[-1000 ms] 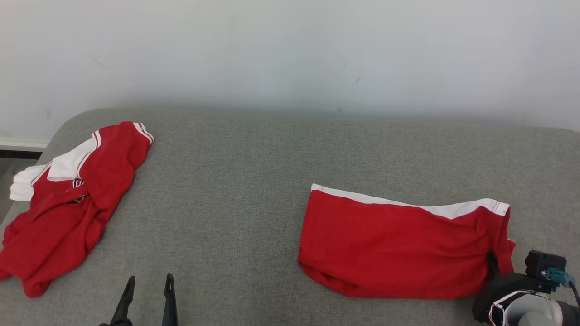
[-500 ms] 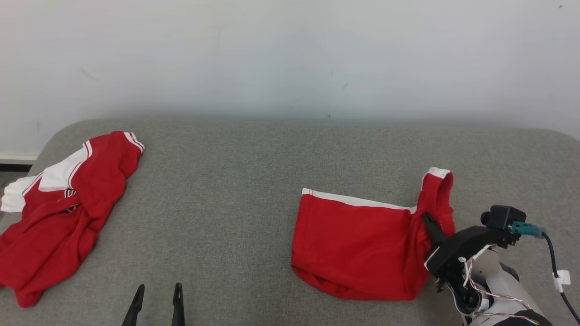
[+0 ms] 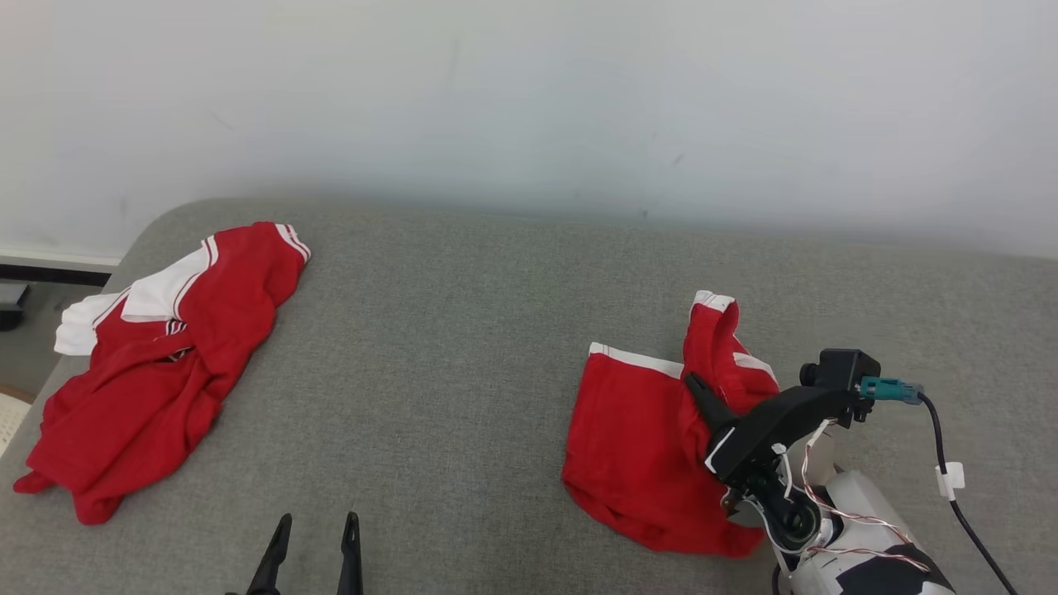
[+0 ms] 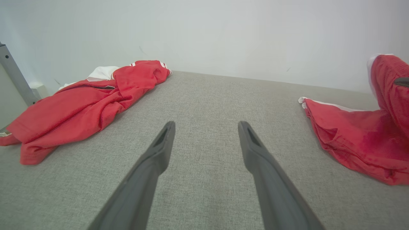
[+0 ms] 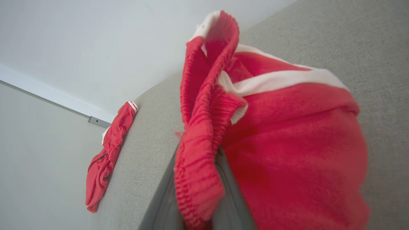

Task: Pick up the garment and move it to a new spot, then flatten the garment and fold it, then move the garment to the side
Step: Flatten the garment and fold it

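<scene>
- Step in hand, my read: the fold. The right gripper is clamped on the garment, and one end of it is raised off the grey padded surface.
- The pinch sits on the ribbed waistband edge. In the right wrist view, cloth drapes over both fingers and hides the tips.
- To do it well: carry the pinched end toward 9 o'clock, low and slow, so the bottom layer doesn't drag or bunch.
- Lay the raised edge down level with the hem at the 9 o'clock end, with the white stripe lined up. Let go only once the cloth lies flat.
- Risk: the grip looks to be on one corner only, so the fold may skew. The 6 o'clock edge already looks rumpled.
- The left gripper has its jaws wide apart and holds nothing. It hovers at 7 o'clock in the head view, well apart from the garment, and could pin the free end if needed.
- Garment look: red shorts, thin soft knit, with a white side stripe and an elastic ribbed waist. They are partly flat and partly stood up in a loose peak.
- Garment place: about 4 o'clock in the head view, right of centre on the surface.
- A crumpled red shirt with white trim lies at 9 o'clock, well apart and untouched.
</scene>
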